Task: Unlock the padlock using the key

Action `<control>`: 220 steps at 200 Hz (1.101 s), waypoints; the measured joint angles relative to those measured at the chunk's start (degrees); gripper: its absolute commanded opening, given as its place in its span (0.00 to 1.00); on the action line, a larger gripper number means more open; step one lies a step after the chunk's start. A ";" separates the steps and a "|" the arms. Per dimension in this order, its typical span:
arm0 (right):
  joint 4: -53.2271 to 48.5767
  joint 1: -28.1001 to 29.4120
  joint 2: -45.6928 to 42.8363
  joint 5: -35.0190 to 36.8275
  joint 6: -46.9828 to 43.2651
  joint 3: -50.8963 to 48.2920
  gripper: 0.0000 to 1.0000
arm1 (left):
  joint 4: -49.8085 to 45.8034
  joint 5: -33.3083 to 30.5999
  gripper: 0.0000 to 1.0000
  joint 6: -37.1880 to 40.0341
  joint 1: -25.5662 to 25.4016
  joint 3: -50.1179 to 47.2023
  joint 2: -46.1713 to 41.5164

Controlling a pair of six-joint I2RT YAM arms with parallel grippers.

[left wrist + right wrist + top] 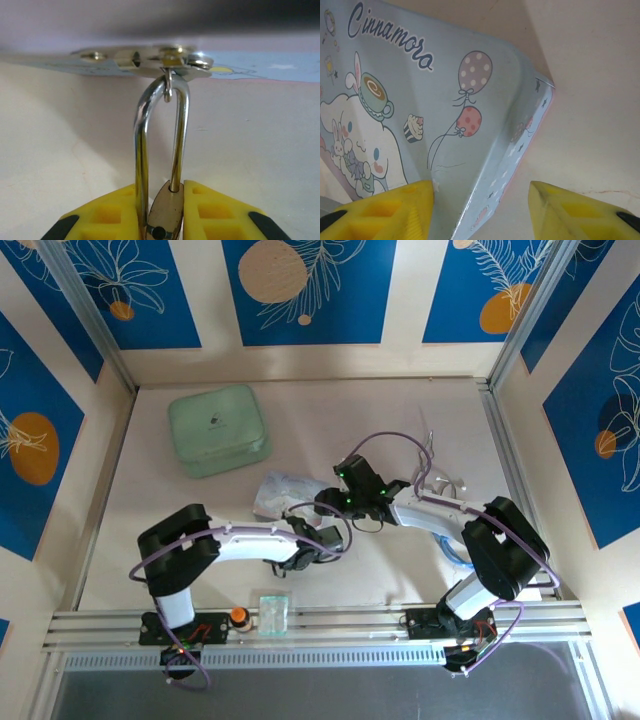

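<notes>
**Operator:** Presently, what does each gripper hold?

**Technician:** The left gripper (pixel 161 192) is clamped on the brass body of the padlock (pixel 164 212). The right gripper (pixel 480 187) stands half open, straddling a corner of the Cinnamoroll tin (pixel 445 100) and gripping nothing.

**Operator:** Where does the key lie relative to the lock?

**Technician:** I can't make out the key. Straight ahead is the shackle (pixel 141 145), whose long axis points away from the left fingers. The flat pale metal at its far end, against the tin, is the tin's clasp; focus there is poor. The free right arm looks better placed to take the key.
</notes>
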 measured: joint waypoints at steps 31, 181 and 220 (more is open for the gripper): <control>0.00 0.00 0.00 0.04 -0.02 0.00 0.52 | -0.15 -0.15 0.24 0.11 -1.70 0.94 0.85; 1.60 -0.31 0.31 0.42 0.68 -0.39 0.52 | -4.02 -5.05 0.32 -0.13 -3.13 2.16 2.97; 1.92 -0.31 0.33 0.42 1.03 -0.48 0.52 | -4.11 -5.57 0.24 0.04 -4.44 2.16 2.97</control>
